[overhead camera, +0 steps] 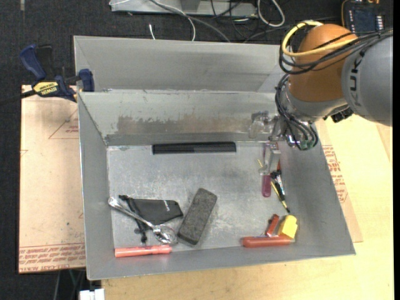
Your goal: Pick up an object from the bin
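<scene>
Gripper (270, 166) right of frame centre, close to bin's right wall (326, 186), just above small purple marker (267, 186). Open or clenched: cannot tell. Risks: black-yellow pen (280, 195) just beside marker may get caught too; slim round marker may roll or slip out.

Robotics lab / test cell: industrial arm (375, 80) w/ orange wrist cover & cable loops hangs over grey sheet-metal bin (187, 61). Past bin's far edge, loose cables (219, 2) on dark carpet (44, 17). Orange-edged screen unit (362, 14) beyond far-right corner.
</scene>
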